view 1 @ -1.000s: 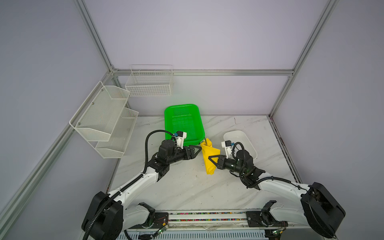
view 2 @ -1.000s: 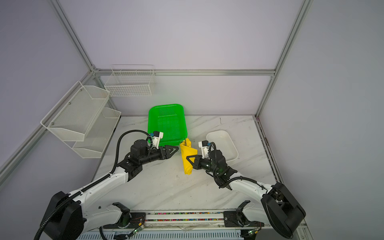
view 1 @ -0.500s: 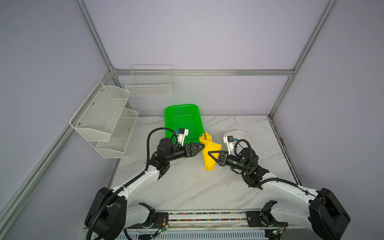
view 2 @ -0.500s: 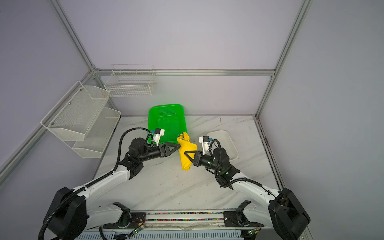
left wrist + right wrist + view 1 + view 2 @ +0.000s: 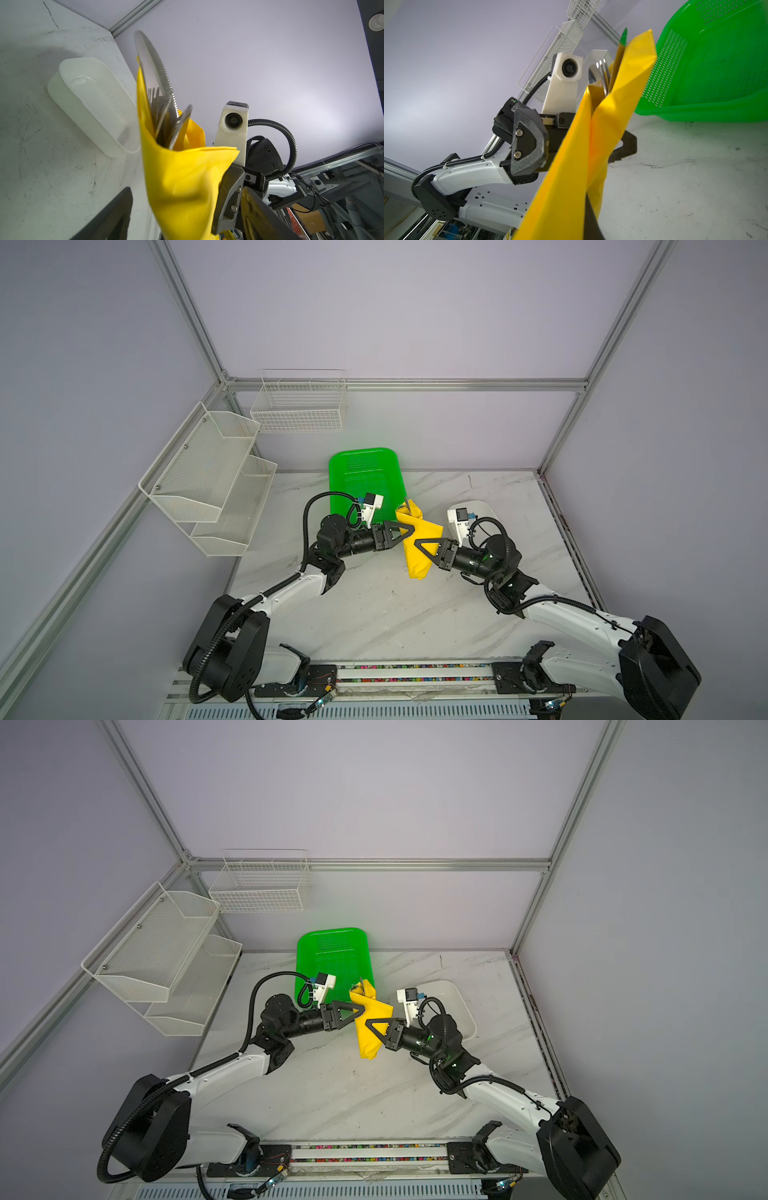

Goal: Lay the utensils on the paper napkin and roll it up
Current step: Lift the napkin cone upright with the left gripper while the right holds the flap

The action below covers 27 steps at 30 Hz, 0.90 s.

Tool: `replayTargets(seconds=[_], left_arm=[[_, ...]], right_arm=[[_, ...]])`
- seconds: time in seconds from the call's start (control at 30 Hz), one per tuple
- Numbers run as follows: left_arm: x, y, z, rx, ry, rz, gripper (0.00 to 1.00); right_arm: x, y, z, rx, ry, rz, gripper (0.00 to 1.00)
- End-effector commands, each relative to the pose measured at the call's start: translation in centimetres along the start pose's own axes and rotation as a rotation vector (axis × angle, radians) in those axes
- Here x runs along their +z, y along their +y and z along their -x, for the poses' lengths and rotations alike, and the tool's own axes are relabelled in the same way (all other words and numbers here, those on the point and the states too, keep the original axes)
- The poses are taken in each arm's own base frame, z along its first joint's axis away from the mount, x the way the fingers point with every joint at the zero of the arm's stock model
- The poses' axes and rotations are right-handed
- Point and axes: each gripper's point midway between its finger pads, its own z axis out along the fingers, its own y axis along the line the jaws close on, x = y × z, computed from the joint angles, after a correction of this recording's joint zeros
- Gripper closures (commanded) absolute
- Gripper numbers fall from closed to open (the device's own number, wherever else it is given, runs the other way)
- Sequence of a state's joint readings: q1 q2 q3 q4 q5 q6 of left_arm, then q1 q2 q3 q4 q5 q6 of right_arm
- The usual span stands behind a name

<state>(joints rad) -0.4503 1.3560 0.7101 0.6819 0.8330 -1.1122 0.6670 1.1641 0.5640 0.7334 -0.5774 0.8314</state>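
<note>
The yellow paper napkin (image 5: 417,558) (image 5: 367,1036) is wrapped into a loose roll and held off the table, tilted. The utensils stick out of its upper end: a serrated knife (image 5: 152,66), fork tines (image 5: 154,97) and a spoon (image 5: 180,124), also seen as fork and spoon tips (image 5: 602,70). My right gripper (image 5: 419,541) (image 5: 369,1021) is shut on the roll's middle. My left gripper (image 5: 409,531) (image 5: 185,218) is open, one finger (image 5: 527,145) on each side of the roll, with a gap showing.
A green basket (image 5: 365,477) (image 5: 716,72) lies just behind the roll. A white tray (image 5: 486,510) (image 5: 93,99) sits behind the right arm. White wire racks (image 5: 208,481) hang on the left wall, and a wire basket (image 5: 299,406) on the back wall.
The right gripper has carried the roll a little up and toward the back. The left gripper has spread its jaws slightly wider around it.
</note>
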Motion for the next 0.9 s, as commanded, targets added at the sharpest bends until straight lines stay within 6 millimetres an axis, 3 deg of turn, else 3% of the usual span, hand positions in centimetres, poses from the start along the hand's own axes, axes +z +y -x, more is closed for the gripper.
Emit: replayTargets(seconds=[0.0, 0.17, 0.43, 0.5, 0.6, 0.87], left_arm=[[0.3, -3.5, 1.1, 0.075, -0.011, -0.109, 0.21], [0.5, -4.5, 1.4, 0.077, -0.019, -0.154, 0.29], [0.6, -4.9, 1.6, 0.065, -0.041, -0.198, 0.54], [1.0, -3.9, 1.5, 0.037, -0.041, -0.191, 0.62], [1.0, -3.9, 1.5, 0.033, -0.048, -0.2, 0.71], [0.6, -4.3, 1.9, 0.053, -0.081, -0.205, 0.85]], right_arm=[[0.0, 3.9, 2.3, -0.064, -0.052, 0.128, 0.92], [0.1, 4.2, 2.2, -0.06, -0.042, 0.148, 0.92], [0.1, 4.3, 2.1, -0.056, -0.038, 0.162, 0.92], [0.1, 4.2, 2.1, -0.054, -0.042, 0.157, 0.92], [0.0, 3.8, 1.9, -0.046, -0.042, 0.148, 0.92], [-0.2, 3.0, 1.8, -0.033, -0.057, 0.122, 0.91]])
